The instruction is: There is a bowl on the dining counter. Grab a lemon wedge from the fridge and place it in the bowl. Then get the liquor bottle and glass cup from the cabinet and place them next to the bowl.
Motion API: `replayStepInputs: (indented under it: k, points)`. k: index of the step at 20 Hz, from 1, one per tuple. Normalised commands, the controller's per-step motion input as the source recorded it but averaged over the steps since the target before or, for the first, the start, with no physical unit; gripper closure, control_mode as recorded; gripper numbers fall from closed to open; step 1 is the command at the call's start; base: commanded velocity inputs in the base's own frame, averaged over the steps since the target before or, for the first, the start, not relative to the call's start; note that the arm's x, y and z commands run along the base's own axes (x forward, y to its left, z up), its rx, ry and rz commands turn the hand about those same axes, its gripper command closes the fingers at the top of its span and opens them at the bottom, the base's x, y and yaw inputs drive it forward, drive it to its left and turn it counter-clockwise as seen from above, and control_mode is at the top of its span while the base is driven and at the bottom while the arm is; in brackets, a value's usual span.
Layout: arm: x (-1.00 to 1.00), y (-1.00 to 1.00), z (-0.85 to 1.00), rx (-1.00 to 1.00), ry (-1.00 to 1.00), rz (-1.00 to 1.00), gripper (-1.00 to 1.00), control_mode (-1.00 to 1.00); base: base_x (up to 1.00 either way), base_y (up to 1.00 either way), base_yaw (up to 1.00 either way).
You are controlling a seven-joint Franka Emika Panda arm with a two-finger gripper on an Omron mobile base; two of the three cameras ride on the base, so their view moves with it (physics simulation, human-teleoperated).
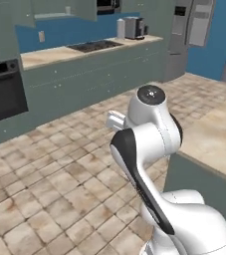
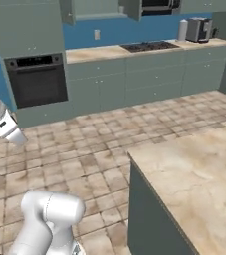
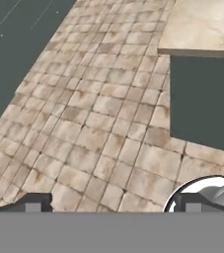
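1. Pincer (image 3: 108, 203) tips stand far apart at the bottom of the hand view, spread wide with nothing between them.
2. Under the pincer lies the tiled floor (image 3: 84, 123), brown and tan squares.
3. A corner of the dining counter (image 3: 202, 24) shows near the top right of the hand view, with its grey-green side (image 3: 202, 99) below it.
4. From the left base camera, the white arm (image 1: 154, 149) is folded up beside the dining counter (image 1: 214, 139).
5. From the right base camera, the dining counter (image 2: 194, 174) top is beige and marbled.
6. Far back stands the fridge (image 1: 189, 35), tall and grey, at the end of the other worktop (image 1: 50, 55).
7. That worktop has a black hob (image 2: 149, 47), and a black oven (image 2: 37, 79) sits in the wall units.
8. Grey-green wall cabinets (image 2: 27, 25) hang above the blue wall (image 2: 114, 31).
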Motion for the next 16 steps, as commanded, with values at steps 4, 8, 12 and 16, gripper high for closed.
replayStepInputs:
  k: [4,8,12,16]
  points:
    - [0.00,0.00,0.00,0.00,0.00,0.00,-1.00,1.00,1.00,0.48,-0.40]
    - [0.00,0.00,0.00,0.00,0.00,0.00,-1.00,1.00,1.00,0.43,-0.36]
    - [0.00,0.00,0.00,0.00,0.00,0.00,-1.00,1.00,1.00,0.40,-0.33]
    - [0.00,0.00,0.00,0.00,0.00,0.00,-1.00,1.00,1.00,0.34,-0.28]
